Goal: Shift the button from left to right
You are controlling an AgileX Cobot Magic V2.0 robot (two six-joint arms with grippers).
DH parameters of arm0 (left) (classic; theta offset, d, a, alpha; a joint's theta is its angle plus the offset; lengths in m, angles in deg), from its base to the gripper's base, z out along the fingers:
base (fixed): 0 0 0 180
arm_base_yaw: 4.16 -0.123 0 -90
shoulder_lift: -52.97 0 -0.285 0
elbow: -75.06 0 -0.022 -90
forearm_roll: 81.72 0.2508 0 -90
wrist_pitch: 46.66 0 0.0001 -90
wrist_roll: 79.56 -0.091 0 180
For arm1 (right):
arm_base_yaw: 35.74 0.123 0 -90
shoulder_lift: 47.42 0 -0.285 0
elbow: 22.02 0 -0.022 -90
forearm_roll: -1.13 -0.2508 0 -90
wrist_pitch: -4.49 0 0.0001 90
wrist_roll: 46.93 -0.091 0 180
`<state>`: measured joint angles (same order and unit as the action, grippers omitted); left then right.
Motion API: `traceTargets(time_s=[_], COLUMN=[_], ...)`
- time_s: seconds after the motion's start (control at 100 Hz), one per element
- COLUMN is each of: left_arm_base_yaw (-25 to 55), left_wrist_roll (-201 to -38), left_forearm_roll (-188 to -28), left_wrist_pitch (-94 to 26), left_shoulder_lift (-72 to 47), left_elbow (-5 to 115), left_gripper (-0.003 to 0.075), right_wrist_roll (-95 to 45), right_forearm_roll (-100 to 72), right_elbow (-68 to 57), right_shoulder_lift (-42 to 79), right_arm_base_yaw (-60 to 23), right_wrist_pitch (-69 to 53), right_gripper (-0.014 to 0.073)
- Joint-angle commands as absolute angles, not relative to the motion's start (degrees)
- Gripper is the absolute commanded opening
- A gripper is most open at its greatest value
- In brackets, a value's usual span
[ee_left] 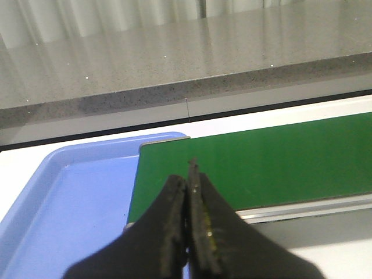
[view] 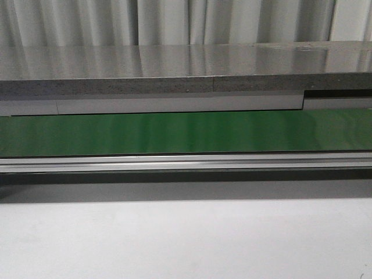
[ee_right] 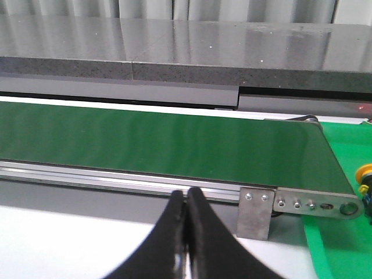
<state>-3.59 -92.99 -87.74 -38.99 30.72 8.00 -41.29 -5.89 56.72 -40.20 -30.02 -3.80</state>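
In the right wrist view the button (ee_right: 364, 174) shows only partly at the picture's edge: a yellow round cap on a dark body, resting on a green surface (ee_right: 337, 238) past the conveyor's end. My right gripper (ee_right: 186, 195) is shut and empty, over the white table short of the belt's rail and well apart from the button. My left gripper (ee_left: 189, 177) is also shut with nothing in it, hovering where the blue tray (ee_left: 70, 197) meets the green belt (ee_left: 261, 163). The front view shows neither gripper nor the button.
A long green conveyor belt (view: 186, 132) runs across the table, with an aluminium rail (view: 186, 162) along its near side. A grey stone counter (view: 174, 70) rises behind it. A metal bracket (ee_right: 256, 212) and roller end plate (ee_right: 317, 204) sit at the belt's end.
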Motion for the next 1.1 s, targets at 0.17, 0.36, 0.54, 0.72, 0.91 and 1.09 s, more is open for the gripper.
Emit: traceTargets(time_s=[0.17, 0.36, 0.54, 0.72, 0.91, 1.09], left_arm_base_yaw=[-3.2, -3.2, -3.2, -3.2, -3.2, -3.2], left_wrist_roll=[-84.5, -83.8, -80.7, -80.7, -80.7, -80.7], left_forearm_roll=[-81.7, -81.7, -81.7, -81.7, -81.7, -82.9], left_wrist_pitch=[-44.4, -44.6, -46.7, -50.1, -50.7, -50.7], left_shoulder_lift=[41.0, 46.6, 47.3, 47.3, 47.3, 47.3], left_elbow=[4.8, 0.3, -2.5, -4.3, -4.3, -4.3], left_gripper=[-0.0019, -0.0019, -0.0019, -0.0019, -0.0019, -0.0019], right_wrist_roll=[-41.3, -41.3, -41.3, -41.3, -41.3, -41.3], right_forearm_roll=[-5.4, -5.4, -5.4, -5.4, -5.4, -5.4], right_elbow=[55.7, 55.7, 55.7, 55.7, 55.7, 55.7], right_shoulder_lift=[-40.9, -40.9, -40.9, -40.9, -40.9, -40.9], right_arm_base_yaw=[-30.0, -30.0, -30.0, -30.0, -30.0, -30.0], right_wrist_pitch=[1.2, 1.2, 1.2, 1.2, 1.2, 1.2], right_gripper=[-0.0068, -0.0068, -0.0068, -0.0068, -0.0068, -0.0068])
